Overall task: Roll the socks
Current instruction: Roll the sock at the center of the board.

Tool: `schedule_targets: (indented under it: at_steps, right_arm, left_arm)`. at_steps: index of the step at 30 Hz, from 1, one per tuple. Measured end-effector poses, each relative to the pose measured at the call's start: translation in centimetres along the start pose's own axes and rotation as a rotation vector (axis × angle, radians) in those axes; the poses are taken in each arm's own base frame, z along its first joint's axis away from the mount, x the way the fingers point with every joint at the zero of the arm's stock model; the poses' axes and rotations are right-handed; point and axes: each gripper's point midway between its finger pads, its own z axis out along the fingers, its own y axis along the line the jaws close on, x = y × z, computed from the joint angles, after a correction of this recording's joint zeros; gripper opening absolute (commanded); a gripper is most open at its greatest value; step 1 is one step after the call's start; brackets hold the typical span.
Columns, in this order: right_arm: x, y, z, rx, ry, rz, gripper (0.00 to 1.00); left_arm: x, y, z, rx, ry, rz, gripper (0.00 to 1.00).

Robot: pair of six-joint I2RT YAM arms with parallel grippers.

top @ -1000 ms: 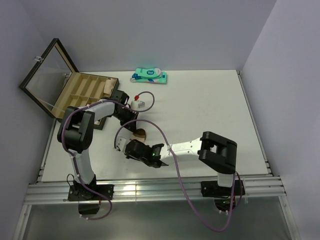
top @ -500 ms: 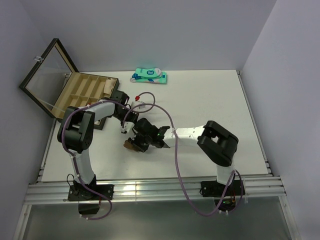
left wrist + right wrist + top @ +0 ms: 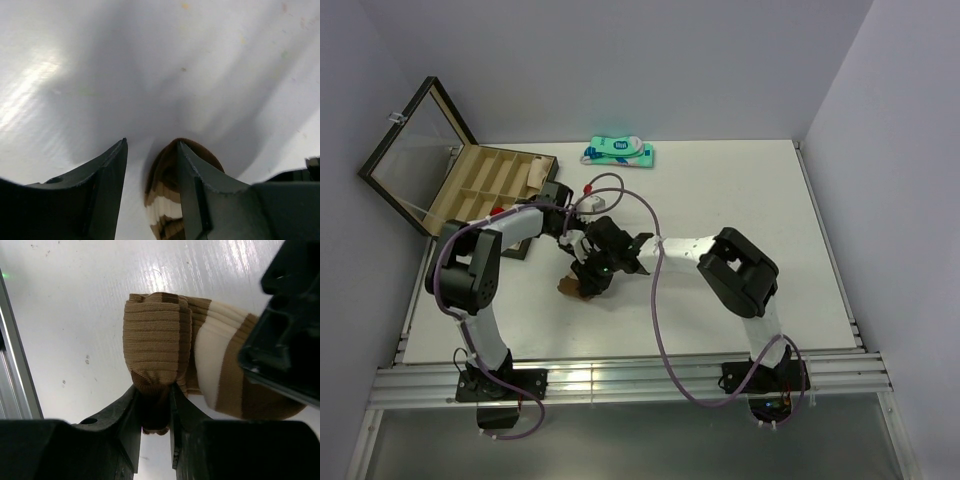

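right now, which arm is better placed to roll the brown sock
right: the right jaws are shut on the brown sock, while the left jaws stand open, holding nothing

Soft ribbed knit cloth, matt, on the brown sock with tan and cream bands (image 3: 157,335). Smooth glossy white bench (image 3: 75,300), lightly specked. Matt black plastic for the right end effector (image 3: 154,407). Wooden compartment box (image 3: 492,178), clear shiny lid.
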Motion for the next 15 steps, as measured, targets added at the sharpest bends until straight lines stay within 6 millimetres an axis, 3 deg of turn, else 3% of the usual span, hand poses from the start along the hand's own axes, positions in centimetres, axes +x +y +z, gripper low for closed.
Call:
schedule_targets:
  at_steps: [15]
  right_arm:
    - [-0.2, -0.2, 0.2, 0.003, 0.024, 0.049, 0.00]
  left_arm:
    - [-2.2, 4.0, -3.3, -0.156, -0.135, -0.032, 0.60]
